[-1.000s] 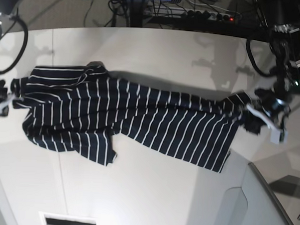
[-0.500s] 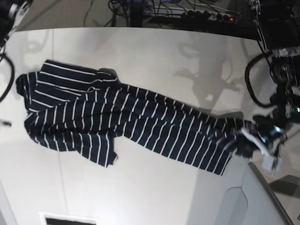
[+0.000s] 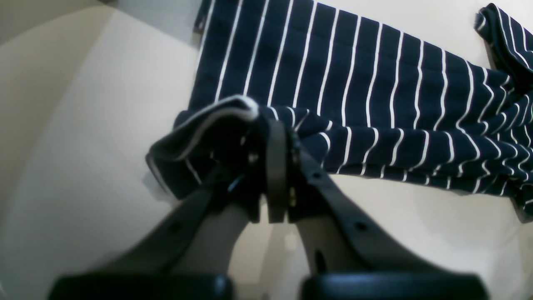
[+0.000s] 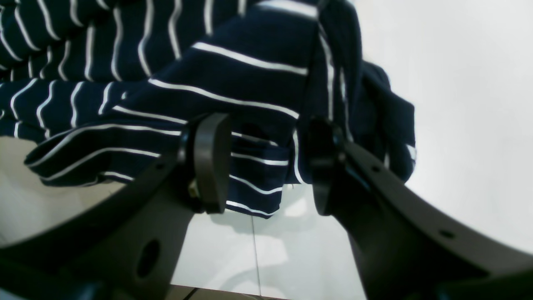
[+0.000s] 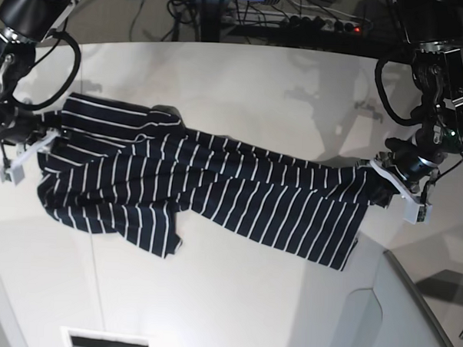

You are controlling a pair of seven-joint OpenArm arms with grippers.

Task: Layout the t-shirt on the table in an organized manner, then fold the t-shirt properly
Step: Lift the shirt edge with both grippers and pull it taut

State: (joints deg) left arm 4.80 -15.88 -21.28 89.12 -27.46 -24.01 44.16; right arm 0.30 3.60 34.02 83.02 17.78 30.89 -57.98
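Since the earlier frames, we see the right gripper (image 5: 23, 155) back at the t-shirt (image 5: 200, 187), jaws parted around a fold at its left end; its long axis crosses the table (image 5: 243, 82); the left gripper (image 5: 400, 185) clamps the right end.

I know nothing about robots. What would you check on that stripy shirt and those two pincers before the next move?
1. Left tool shut on the dark navy white-striped cloth t-shirt: ok.
2. Right tool gripping the shirt: not ok, jaws apart, cloth loose between them.
3. Shirt lying flat: not ok, twisted and bunched.
4. Shirt wholly on the smooth white table: ok.
5. Sleeves spread out: cannot tell.
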